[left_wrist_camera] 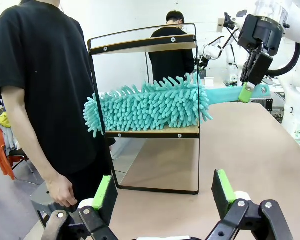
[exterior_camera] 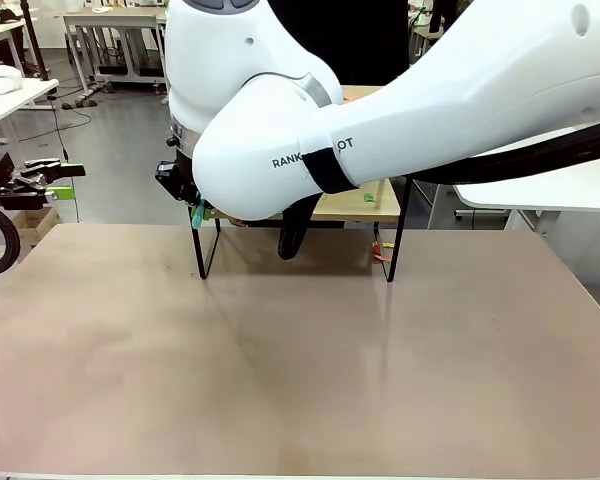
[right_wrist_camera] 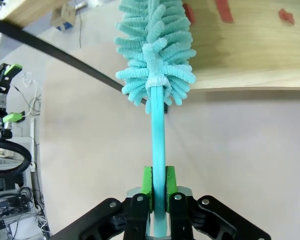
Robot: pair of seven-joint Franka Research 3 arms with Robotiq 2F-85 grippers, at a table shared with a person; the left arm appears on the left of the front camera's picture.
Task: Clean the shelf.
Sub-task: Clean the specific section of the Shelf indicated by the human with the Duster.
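Dusting the shelf's lower board: sweep in hand

Found the shelf (left_wrist_camera: 150, 134) standing on the counter (exterior_camera: 300, 360), toward the far side, just behind the right arm in the front view. Saw the right tool (right_wrist_camera: 158, 182) pinched narrow on the flat handle of a teal duster (left_wrist_camera: 150, 107), with the fluffy head lying across the lower board. Saw the left tool (left_wrist_camera: 162, 190) held wide and empty, low over the counter, apart from the shelf and facing its end. Noted a person (left_wrist_camera: 40, 75) standing just beside the shelf, hand (left_wrist_camera: 62, 192) down at the side.

Judged the step as wiping the lower board, with the top board probably not yet done. Expect the next move to call for a straight drag along the board, keeping the head flat and clear of the thin black frame, pushing scraps off the edge without tipping the light rack.

Counted: one shelf with two boards; one duster; two tools; three red scraps (right_wrist_camera: 224, 10) on the board beside the head; one green scrap (exterior_camera: 368, 197) on a board in the front view.
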